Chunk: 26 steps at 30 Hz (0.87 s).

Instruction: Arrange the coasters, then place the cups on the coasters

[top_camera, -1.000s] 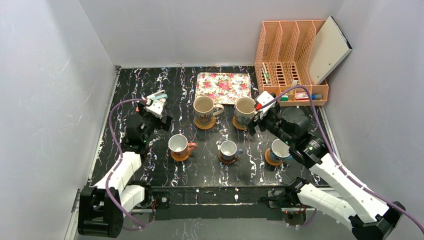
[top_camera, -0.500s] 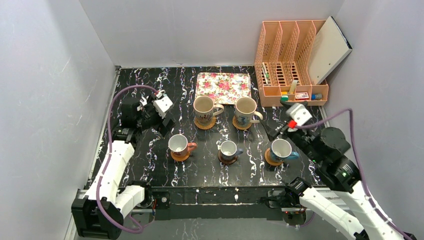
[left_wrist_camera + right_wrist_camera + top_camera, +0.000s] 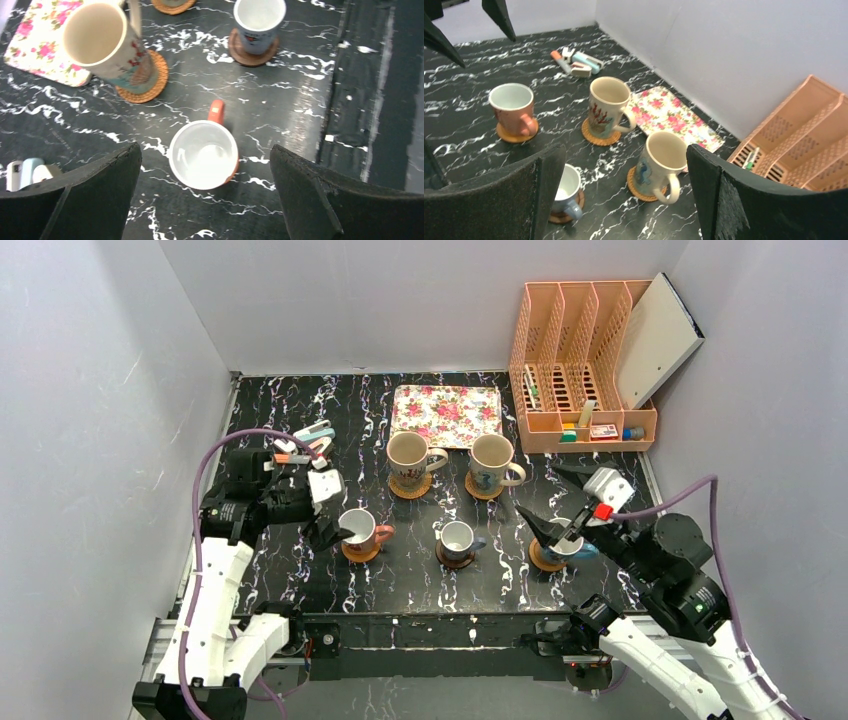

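Five cups stand on round coasters. At the back, two cream cups [image 3: 408, 453] [image 3: 491, 457] rest on woven coasters [image 3: 411, 487] [image 3: 478, 489]. The front row holds a white cup with a reddish handle [image 3: 357, 528] on an orange coaster [image 3: 360, 553], a small cup with a blue handle [image 3: 457, 538] on a dark coaster [image 3: 455, 561], and a blue cup [image 3: 575, 550]. My left gripper [image 3: 318, 520] hangs open just left of the reddish-handled cup [image 3: 202, 155], holding nothing. My right gripper [image 3: 553, 502] is open above the blue cup, partly hiding it and its coaster.
A floral tray [image 3: 446, 415] lies at the back centre. An orange file rack [image 3: 580, 370] with a white board [image 3: 655, 340] leaning in it stands at the back right. Small pens and clips [image 3: 310, 440] lie at the back left. Grey walls close three sides.
The right gripper drew back from the far right cream cup to above the blue cup. The left gripper came forward and right, beside the reddish-handled cup. Both stayed open.
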{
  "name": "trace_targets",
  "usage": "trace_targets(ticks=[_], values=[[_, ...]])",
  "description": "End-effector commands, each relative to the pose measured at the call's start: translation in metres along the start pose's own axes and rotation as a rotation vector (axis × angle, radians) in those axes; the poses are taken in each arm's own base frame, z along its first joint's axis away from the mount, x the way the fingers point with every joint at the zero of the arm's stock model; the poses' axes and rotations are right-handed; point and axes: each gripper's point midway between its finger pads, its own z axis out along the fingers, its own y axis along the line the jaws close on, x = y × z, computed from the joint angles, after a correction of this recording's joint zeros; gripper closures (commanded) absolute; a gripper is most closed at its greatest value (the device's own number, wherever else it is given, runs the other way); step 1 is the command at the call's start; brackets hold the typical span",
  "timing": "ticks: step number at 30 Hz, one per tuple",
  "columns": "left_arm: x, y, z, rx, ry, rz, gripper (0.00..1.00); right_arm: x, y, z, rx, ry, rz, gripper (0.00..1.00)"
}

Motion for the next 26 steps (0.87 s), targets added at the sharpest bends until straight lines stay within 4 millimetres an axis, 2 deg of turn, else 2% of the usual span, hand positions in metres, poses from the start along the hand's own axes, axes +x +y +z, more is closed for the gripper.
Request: trace_targets(ticks=[1, 6, 14, 26], values=[[-0.008, -0.039, -0.006, 0.133, -0.057, 0.013, 0.02, 0.008, 0.015, 0.007, -0.071, -0.010, 0.033, 0.02], [-0.010, -0.042, -0.004, 0.159, -0.085, 0.012, 0.02, 0.019, 0.022, 0.011, -0.103, 0.011, 0.035, 0.02], [-0.008, -0.046, -0.003, 0.170, -0.094, 0.019, 0.02, 0.025, 0.049, 0.001, -0.264, 0.025, -0.017, 0.02], [-0.008, -0.047, -0.002, 0.180, -0.102, 0.026, 0.02, 0.032, 0.050, 0.006, -0.264, 0.042, -0.017, 0.02]])
